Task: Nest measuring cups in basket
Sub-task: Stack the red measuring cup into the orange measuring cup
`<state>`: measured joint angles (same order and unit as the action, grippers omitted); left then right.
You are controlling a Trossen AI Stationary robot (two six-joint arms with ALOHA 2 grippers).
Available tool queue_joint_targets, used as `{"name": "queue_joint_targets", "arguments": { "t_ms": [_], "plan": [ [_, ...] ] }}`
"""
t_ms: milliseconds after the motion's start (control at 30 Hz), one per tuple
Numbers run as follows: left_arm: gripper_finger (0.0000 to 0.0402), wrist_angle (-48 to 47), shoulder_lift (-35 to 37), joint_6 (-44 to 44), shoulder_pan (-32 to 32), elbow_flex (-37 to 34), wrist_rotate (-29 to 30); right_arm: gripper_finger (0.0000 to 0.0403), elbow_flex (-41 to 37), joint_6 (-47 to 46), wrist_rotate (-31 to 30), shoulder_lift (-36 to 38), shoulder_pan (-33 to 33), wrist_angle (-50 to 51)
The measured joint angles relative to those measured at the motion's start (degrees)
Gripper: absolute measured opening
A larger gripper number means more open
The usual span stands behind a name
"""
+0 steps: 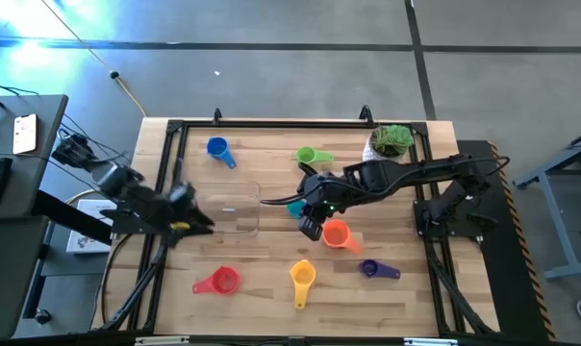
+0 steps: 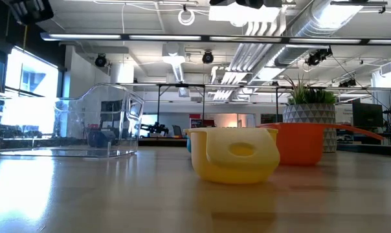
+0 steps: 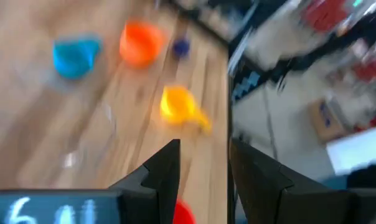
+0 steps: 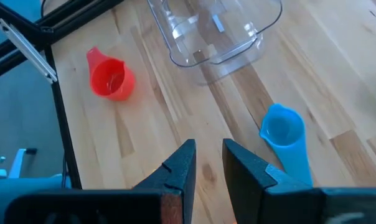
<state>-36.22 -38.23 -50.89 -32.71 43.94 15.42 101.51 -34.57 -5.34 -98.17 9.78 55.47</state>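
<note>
Wooden table [image 1: 271,288] — basket [image 1: 235,213] empty

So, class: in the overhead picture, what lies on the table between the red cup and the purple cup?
In the high view, the yellow cup lies between the red cup and the purple cup.

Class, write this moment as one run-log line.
basket: no cups inside | right tool: empty, above cyan cup | left tool: empty, beside basket

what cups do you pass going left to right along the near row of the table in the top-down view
red cup → yellow cup → purple cup
</note>
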Motion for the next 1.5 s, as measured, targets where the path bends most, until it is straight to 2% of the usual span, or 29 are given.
{"name": "queue_joint_targets", "arguments": {
  "t_ms": [133, 333, 700, 1100, 1500],
  "plan": [
    [0.0129, -2.8, -6.2, -4.8, -0.6, 0.0, -4.6, 0.0072, 0.0, 0.0, 0.0, 0.0, 0.0, 0.1],
    [0.0129, -4.6, -14.4, -11.1, -2.9, 0.0, -6.3, 0.0072, 0.0, 0.1, 2.2, 0.0, 0.0, 0.8],
    [0.0129, -4.5, -24.3, -24.9, -5.5, 0.0, -10.1, 0.0072, 0.0, 0.1, 2.2, 0.0, 0.0, 2.2],
    [0.0129, -3.5, -32.5, -29.4, -7.9, 0.0, -11.0, 0.0072, 0.0, 1.6, 1.9, 0.0, 0.0, 2.6],
    [0.0129, -0.4, -37.2, -30.0, -7.9, 0.0, -11.8, 0.0072, 0.0, 2.1, 1.9, 0.0, 0.0, 2.7]
  ]
}}
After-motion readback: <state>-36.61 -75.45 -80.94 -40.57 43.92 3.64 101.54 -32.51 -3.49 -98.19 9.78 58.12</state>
